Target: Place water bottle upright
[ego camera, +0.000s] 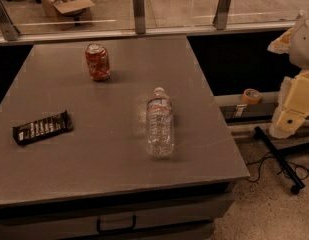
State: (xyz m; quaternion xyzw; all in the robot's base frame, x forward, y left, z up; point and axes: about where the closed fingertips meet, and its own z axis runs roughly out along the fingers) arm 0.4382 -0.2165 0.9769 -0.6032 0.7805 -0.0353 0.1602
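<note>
The water bottle (pixel 160 126) is on the bench (pixel 94 159) just right of centre, cap toward the top of the frame; I cannot tell if it stands or lies. My gripper (pixel 290 115) hangs at the right edge, off the bench, well apart from it. Its fingers are apart. A red can (pixel 97 62) stands upper left.

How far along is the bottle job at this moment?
Done: nothing visible. The water bottle appears to lie on its side on the table, cap toward the far edge. In hand: nothing; the tool hangs beyond the table's right edge, well apart from the bottle. Left: reach, grasp, stand it upright.
</note>
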